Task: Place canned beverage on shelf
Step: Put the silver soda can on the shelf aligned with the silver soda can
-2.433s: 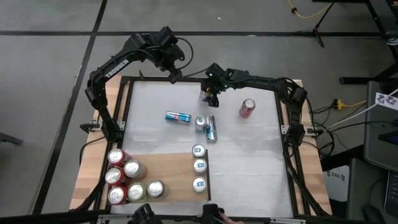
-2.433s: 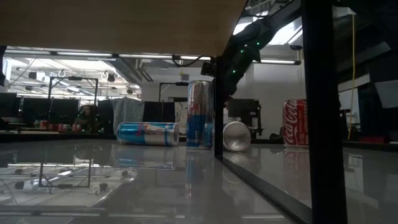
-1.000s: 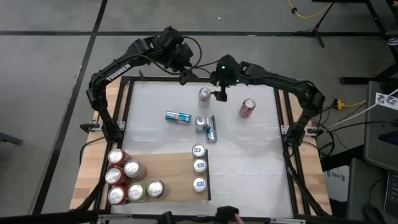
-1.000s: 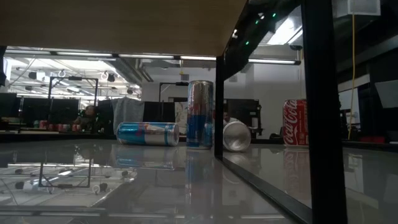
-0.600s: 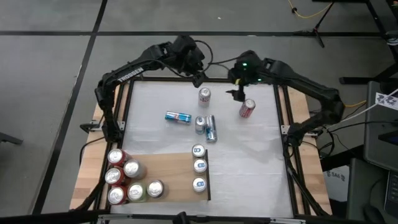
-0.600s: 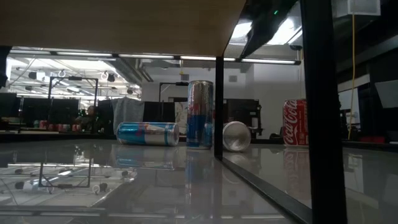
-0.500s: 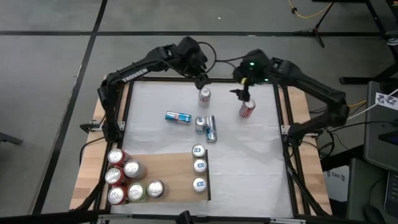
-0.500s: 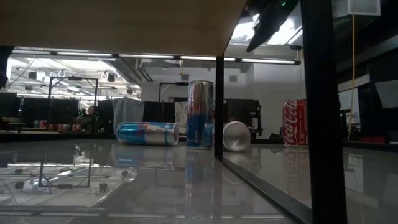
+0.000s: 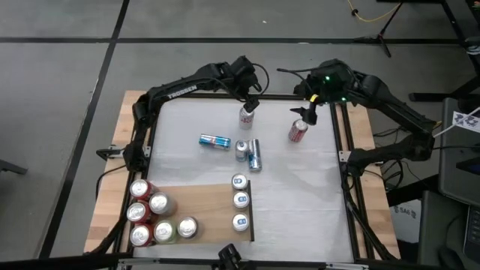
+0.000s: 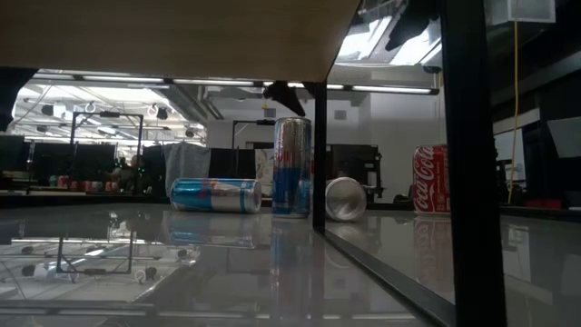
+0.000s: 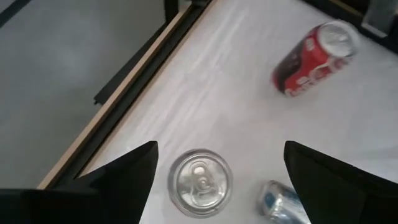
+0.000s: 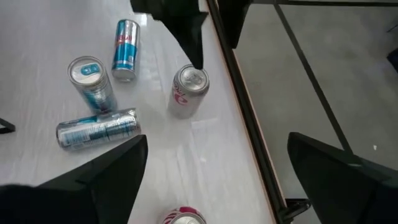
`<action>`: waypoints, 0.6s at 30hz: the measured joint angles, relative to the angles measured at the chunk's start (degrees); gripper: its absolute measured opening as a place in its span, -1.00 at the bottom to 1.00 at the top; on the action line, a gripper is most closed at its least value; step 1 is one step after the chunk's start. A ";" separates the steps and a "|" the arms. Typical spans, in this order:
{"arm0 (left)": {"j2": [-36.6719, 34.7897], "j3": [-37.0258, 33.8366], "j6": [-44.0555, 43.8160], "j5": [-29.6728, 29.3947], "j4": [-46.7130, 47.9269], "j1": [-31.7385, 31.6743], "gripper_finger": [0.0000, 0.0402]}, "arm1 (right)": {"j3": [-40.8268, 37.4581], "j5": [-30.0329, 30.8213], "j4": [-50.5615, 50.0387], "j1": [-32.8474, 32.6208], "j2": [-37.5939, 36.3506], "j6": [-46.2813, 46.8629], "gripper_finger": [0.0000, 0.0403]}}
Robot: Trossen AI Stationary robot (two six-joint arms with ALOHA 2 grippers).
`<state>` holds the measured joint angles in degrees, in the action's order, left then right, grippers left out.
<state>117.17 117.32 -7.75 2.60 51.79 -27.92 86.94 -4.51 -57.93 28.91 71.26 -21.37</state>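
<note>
Looking straight down: the wooden shelf [image 9: 206, 214] lies at the table's seven o'clock, six cans [image 9: 154, 218] clustered on its left and three [image 9: 240, 200] lined along its right edge. At twelve o'clock the left gripper [image 9: 250, 105] hovers, fingers apart, directly over an upright silver can [image 9: 245, 116]. At one o'clock the right gripper [image 9: 306, 112], fingers spread wide, hangs above a red cola can [image 9: 298, 131].

Red can [image 12: 183, 217] cut off by our right wrist view's edge, low view hides 1 can [image 10: 345, 198] partly behind a dark post [image 10: 319, 154], can labels too small for us to read from above
</note>
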 joint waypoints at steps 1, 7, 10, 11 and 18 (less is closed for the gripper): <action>0.42 0.00 -0.59 -0.61 0.12 0.00 0.68 | 0.00 0.00 -0.17 0.00 0.00 0.00 0.87; 2.02 -0.07 -2.75 -2.84 0.19 0.00 0.68 | 0.00 -0.05 -0.66 0.00 0.02 -0.04 0.87; 2.65 -0.04 -2.83 -3.65 -0.47 0.55 0.68 | 0.00 -0.22 -0.65 0.00 0.04 -0.07 0.87; 2.76 -0.05 -2.84 -3.87 -0.04 0.63 0.68 | 0.00 -0.43 -0.65 0.00 0.04 -0.07 0.87; 4.46 -0.04 -5.23 -8.22 0.39 1.86 0.68 | 0.00 -0.51 -0.68 0.00 0.07 -0.09 0.87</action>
<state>121.63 117.27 -12.98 -5.62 52.18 -26.06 86.94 -5.02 -58.62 28.91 71.33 -21.45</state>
